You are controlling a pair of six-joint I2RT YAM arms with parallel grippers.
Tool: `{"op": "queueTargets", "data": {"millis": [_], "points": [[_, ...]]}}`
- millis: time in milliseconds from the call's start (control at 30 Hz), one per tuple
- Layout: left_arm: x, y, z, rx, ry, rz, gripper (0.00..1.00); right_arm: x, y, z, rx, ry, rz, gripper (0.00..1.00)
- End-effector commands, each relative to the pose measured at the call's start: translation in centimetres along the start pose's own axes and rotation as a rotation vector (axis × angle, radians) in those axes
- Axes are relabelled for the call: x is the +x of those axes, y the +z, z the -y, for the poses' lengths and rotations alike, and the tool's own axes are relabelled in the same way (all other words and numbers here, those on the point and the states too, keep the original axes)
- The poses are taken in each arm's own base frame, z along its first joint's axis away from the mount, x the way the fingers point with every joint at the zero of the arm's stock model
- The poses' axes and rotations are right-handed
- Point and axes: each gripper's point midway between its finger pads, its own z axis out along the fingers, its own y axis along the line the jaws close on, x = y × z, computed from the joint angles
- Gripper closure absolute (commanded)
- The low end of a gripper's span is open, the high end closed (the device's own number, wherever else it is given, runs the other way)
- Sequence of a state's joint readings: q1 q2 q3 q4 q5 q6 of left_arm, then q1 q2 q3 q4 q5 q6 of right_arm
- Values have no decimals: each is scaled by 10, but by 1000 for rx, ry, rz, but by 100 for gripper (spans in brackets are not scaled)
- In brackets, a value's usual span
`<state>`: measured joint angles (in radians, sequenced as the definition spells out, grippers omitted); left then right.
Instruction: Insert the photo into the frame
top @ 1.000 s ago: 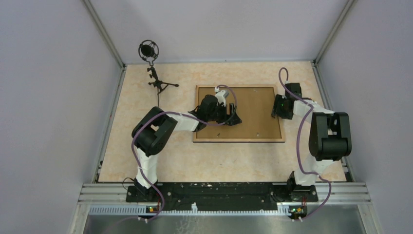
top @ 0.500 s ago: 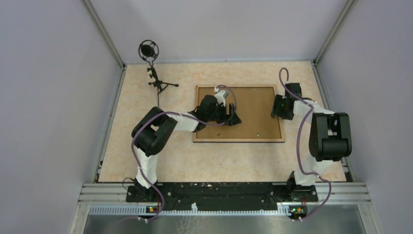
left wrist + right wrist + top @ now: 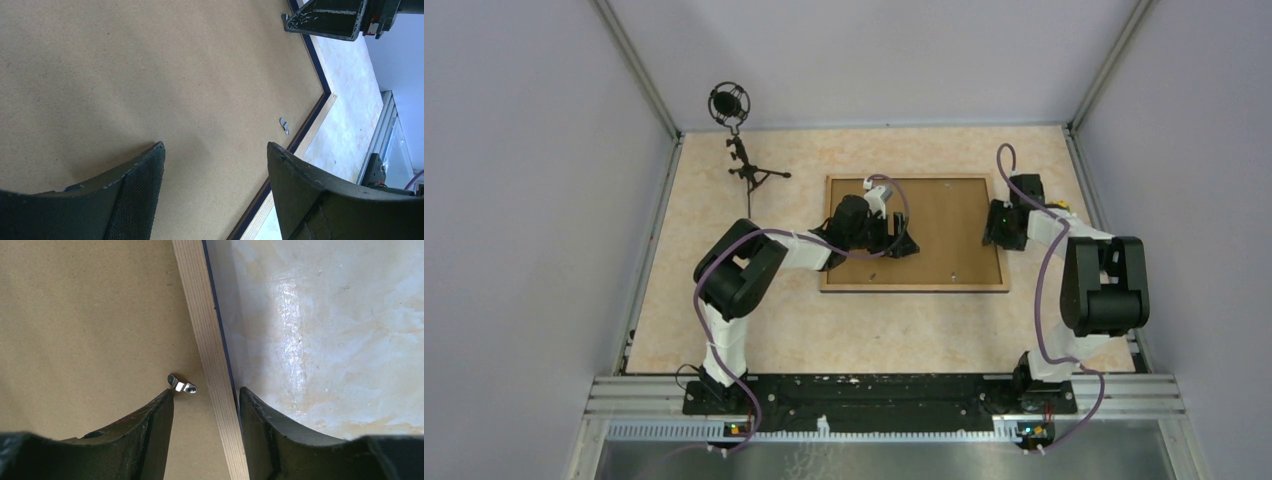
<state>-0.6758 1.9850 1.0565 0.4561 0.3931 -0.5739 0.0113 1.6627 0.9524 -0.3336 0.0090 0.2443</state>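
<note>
Frame [image 3: 914, 288] lies back-up mid-tabletop [image 3: 874, 330], brown backing board [image 3: 949, 225] seated inside it. Left tool [image 3: 215, 150] spread low over the board, gripping nothing. Right tool [image 3: 206, 396] spread, straddling the frame's right rail, metal clip [image 3: 182, 385] just beside.

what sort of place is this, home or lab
Probably a robot lab cell: plain grey walls box in the table, left arm and right arm bolted to a metal rail, a microphone nearby.
</note>
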Motion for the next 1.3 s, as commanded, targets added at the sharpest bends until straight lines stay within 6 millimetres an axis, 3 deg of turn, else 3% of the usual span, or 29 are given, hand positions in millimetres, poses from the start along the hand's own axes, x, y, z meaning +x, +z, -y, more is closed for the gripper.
{"op": "queueTargets", "data": {"millis": [0,200,367,500,567,700,833,933,1267], "points": [[19,-8,-16,-58,-29,-57,21,-2,11,5,51,-10,-8,52],[19,-8,-16,-55,-32,-59,21,-7,16,6,63,25,20,59],[20,-8,-16,-53,-30,-60,21,-6,21,7,78,54,13,70],[20,-8,-15,-49,-32,-61,21,-7,23,8,91,77,18,69],[20,-8,-15,-48,-33,-61,21,-7,23,9,96,92,16,62],[20,-8,-16,-48,-34,-60,21,-5,25,9,103,113,1,63],[20,-8,-15,-46,-35,-61,21,-1,22,11,121,130,-11,74],[21,-8,-15,-44,-37,-62,21,3,19,11,122,151,-18,95],[21,-8,-16,-46,-37,-62,22,20,7,18,217,230,-18,100]]}}
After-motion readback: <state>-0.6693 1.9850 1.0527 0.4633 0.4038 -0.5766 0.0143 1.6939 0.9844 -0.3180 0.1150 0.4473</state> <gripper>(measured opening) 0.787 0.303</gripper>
